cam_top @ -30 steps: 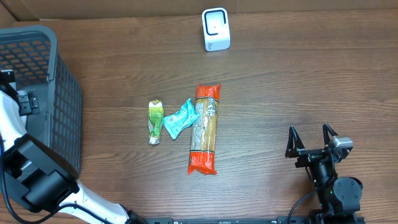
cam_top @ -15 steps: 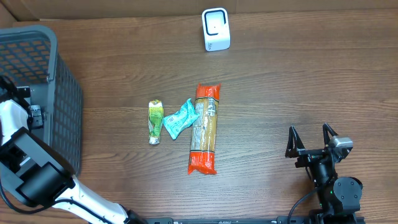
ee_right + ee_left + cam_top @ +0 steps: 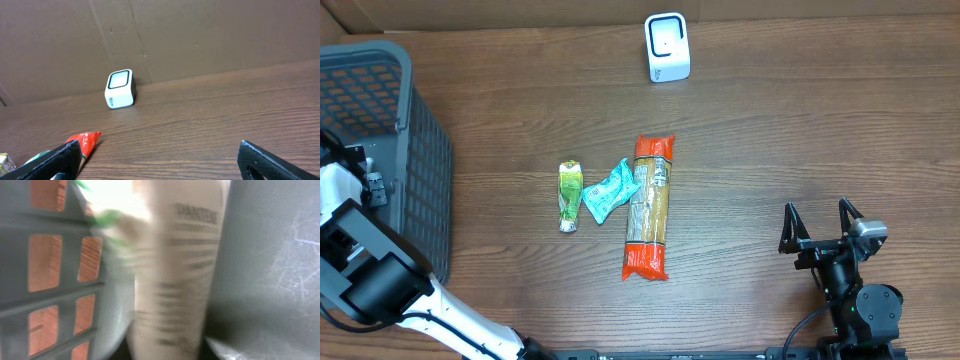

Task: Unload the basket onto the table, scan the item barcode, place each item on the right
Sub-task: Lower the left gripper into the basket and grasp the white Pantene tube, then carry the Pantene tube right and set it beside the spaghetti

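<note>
Item under inspection: a white bottle, printed PANTENE, lying inside the basket at the table's far left. In the left wrist view it fills the frame, blurred. Its long axis runs straight up the picture, in line with the gripper's reach, and basket mesh stands just beside it on the left.

Left gripper: down in the basket, jaws pressed together. The bottle's near end passes out of the bottom of the wrist view, where the fingers would meet. I judge that the jaws pinch it there, though the contact itself is not shown.

Right gripper: spread wide, holding nothing, parked near the table's front right.

Scanner: at the table's back edge, near centre, well apart from the basket and across the table to its right. Its window faces up.

Governing relation: the bottle sits at the left arm, and the right arm is nowhere near. The carry runs rightward and away, over the basket wall. The barcode's position is not visible, so the bottle may need turning before the window.
</note>
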Tool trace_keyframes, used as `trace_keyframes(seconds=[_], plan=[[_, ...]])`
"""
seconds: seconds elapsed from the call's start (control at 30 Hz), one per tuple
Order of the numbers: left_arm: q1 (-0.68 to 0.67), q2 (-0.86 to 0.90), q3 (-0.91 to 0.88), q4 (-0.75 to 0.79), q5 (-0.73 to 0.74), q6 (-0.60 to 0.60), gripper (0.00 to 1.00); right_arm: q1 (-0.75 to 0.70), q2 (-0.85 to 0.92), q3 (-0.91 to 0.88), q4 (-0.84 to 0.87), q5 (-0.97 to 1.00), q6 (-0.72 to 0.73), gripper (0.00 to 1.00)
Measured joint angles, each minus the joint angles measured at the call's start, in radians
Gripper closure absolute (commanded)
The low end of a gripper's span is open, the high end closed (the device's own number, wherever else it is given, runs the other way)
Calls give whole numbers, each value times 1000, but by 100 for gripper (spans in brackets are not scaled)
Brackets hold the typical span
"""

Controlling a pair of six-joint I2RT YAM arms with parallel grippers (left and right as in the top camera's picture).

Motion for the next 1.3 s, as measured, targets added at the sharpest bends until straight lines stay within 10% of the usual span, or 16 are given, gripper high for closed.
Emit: trace_keyframes(seconds=[0.6,1.3], plan=[[-86,-43,98,-260,2,-253,96,0,0,0,-1,0,0,0],[-526,-785,267,-380,153,-519,96,0,0,0,0,0,0,0]])
